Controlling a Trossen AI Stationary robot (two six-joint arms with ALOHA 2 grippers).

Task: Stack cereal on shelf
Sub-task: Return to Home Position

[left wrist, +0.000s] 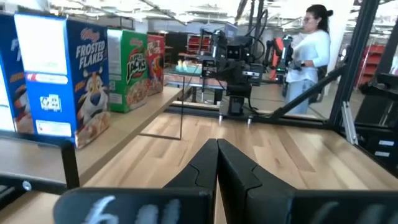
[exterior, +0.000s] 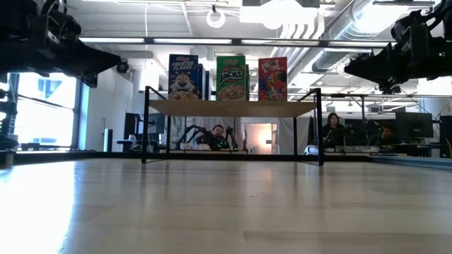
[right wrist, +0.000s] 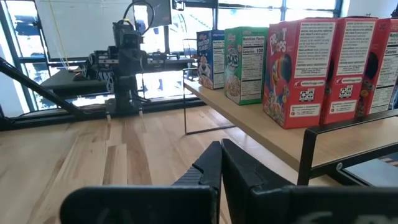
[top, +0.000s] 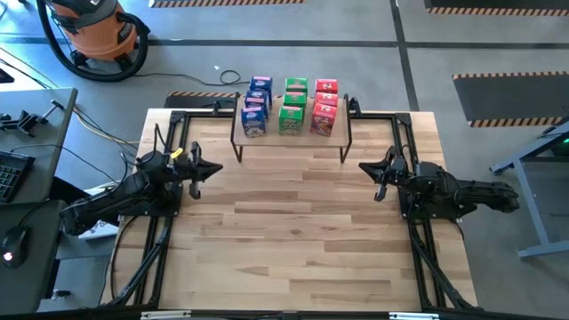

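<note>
The shelf (top: 292, 139), a light-wood board on thin black legs, stands at the table's far middle. On it the cereal boxes stand upright on their bottoms in three rows: blue (top: 257, 107) at left, green (top: 293, 105) in the middle, red (top: 325, 105) at right. The low view shows the front blue box (exterior: 183, 76), green box (exterior: 231, 77) and red box (exterior: 272, 78). My left gripper (top: 216, 168) hovers at the table's left, shut and holding nothing, level with the shelf's front. My right gripper (top: 363, 166) hovers at the table's right, also shut with nothing in it.
Black frame rails (top: 160, 258) run along both sides of the table. An orange shop vacuum (top: 93, 27) stands on the floor beyond the far left corner. A desk with a keyboard (top: 9, 173) lies left of the table. A person (left wrist: 308, 56) stands beyond the right side.
</note>
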